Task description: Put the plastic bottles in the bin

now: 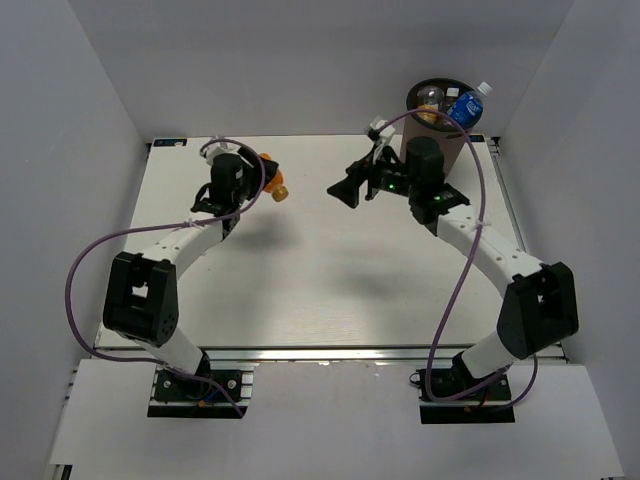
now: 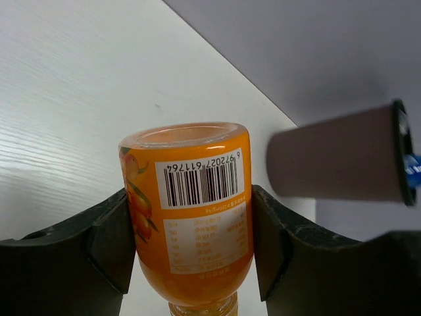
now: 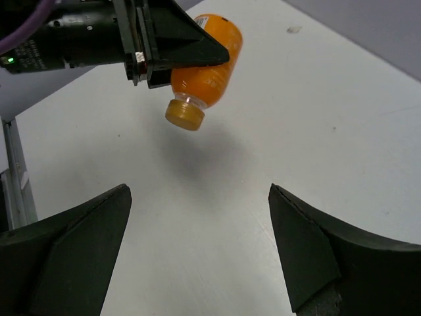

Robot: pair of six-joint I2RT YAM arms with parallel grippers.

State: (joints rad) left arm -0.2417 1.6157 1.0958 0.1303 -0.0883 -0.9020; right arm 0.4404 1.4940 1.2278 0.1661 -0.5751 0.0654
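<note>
bearing a barcode label (image 2: 200,181), short orange bottle (image 2: 191,263).

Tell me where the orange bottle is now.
In the top view the orange bottle is at left rear, held above the table between the left fingers, apart from the bin.

White barcode label (image 2: 200,181) on orange bottle (image 2: 197,286); black rim (image 2: 402,151) on brown bin (image 2: 335,155).
</note>
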